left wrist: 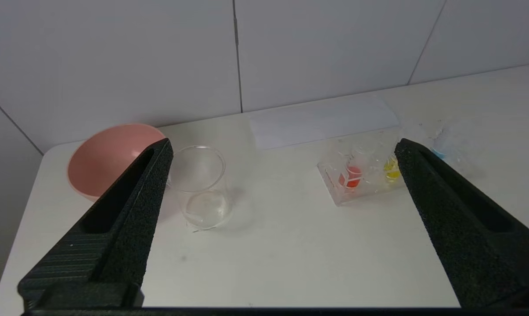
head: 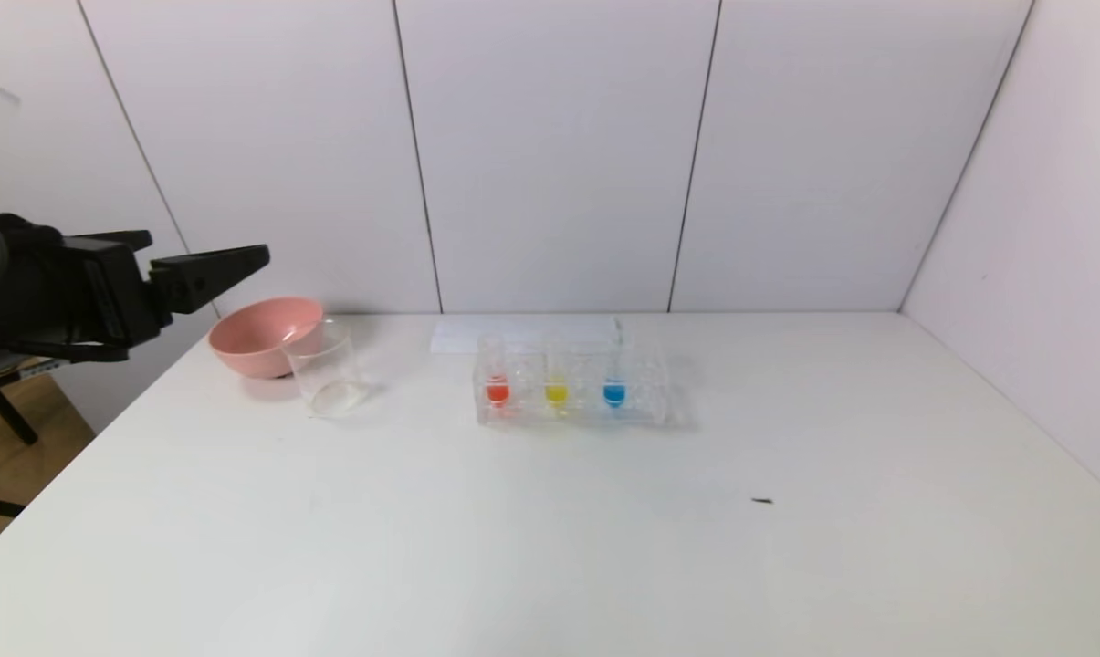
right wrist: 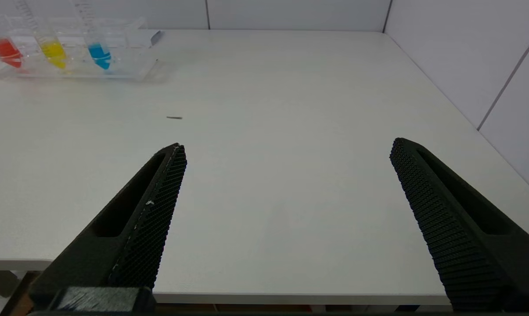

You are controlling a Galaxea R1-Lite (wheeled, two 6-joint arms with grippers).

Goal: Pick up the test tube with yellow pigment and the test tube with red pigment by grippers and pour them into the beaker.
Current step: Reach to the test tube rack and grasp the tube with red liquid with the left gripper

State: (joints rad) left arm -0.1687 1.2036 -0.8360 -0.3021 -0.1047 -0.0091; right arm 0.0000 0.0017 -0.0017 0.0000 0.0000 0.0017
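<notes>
The left gripper hangs in the air off the counter's left edge, raised above the surface, its jaws spread wide with nothing between them; in its wrist view the two black fingers frame the work area. The right gripper is out of the head view; its own wrist view shows it low over the near right part of the counter, jaws likewise wide apart and empty. The counter is a plain white top set against white panelled walls that meet in a corner at the right, and a small dark speck lies on it. Near the left gripper stands a pink bowl, and just beside it, toward the middle, the beaker, upright. A white sheet lies flat at the back by the wall. In front of it sits a clear tube rack holding three tubes upright in a row: the test tube with red pigment at the left end, the test tube with yellow pigment in the middle, and a blue-tipped tube to the right.
</notes>
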